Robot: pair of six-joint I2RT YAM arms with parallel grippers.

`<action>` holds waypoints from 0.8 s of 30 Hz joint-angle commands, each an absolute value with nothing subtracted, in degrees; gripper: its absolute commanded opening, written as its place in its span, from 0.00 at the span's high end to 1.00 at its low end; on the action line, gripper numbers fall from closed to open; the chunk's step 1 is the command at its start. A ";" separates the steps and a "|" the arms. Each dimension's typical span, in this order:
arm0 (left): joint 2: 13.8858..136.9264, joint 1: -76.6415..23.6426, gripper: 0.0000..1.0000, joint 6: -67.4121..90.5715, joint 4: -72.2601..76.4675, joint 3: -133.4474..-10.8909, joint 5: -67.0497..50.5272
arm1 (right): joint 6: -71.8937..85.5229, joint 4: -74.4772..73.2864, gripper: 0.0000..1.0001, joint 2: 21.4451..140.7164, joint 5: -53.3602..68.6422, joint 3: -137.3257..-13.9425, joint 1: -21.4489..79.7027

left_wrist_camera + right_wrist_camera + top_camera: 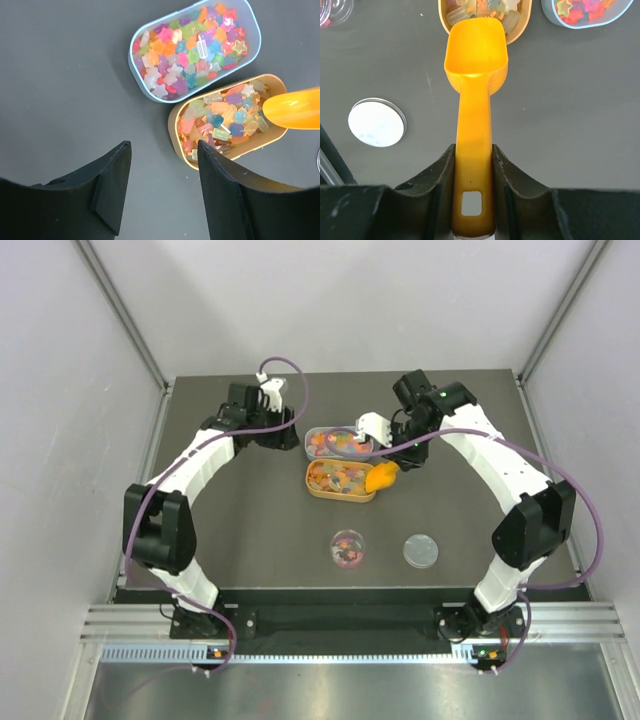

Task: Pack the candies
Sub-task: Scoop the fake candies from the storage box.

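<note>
Star-shaped candies [190, 50] fill a pale blue oval tin [131, 60]. Popsicle-shaped candies [220, 125] fill a tan oval tin [172, 122] just in front of it. My right gripper [473, 147] is shut on the handle of an orange scoop [476, 60]. The scoop's bowl is empty, and its front lip reaches over the tan tin's right end [522, 22]. My left gripper [162, 145] is open and empty, hovering left of the two tins. A small clear round jar [348, 547] holding a few candies stands nearer the front.
A round grey lid [421, 551] lies flat to the right of the jar, and also shows in the right wrist view [376, 122]. The dark tabletop [250, 530] is enclosed by white walls on three sides.
</note>
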State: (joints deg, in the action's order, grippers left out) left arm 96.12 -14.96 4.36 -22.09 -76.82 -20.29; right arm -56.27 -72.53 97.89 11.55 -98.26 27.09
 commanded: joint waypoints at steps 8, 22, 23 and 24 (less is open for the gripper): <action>92.64 -15.21 0.40 8.60 -21.45 -72.00 -19.69 | -47.82 -70.84 1.00 100.72 4.93 -99.14 28.39; 87.19 -15.56 0.40 14.06 -19.07 -58.72 -14.24 | -46.58 -74.88 1.00 108.19 1.41 -105.63 30.94; 87.54 -15.73 0.40 14.15 -18.90 -58.54 -14.06 | -47.02 -75.32 1.00 108.98 1.41 -106.60 30.94; 87.80 -15.73 0.40 14.41 -18.90 -58.27 -13.63 | -47.11 -75.84 1.00 109.42 1.32 -107.48 31.02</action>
State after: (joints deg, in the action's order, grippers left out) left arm 89.71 -15.44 13.06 -21.04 -59.09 -14.85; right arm -47.07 -74.56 107.94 1.43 -103.46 29.74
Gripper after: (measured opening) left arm 0.602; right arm 0.272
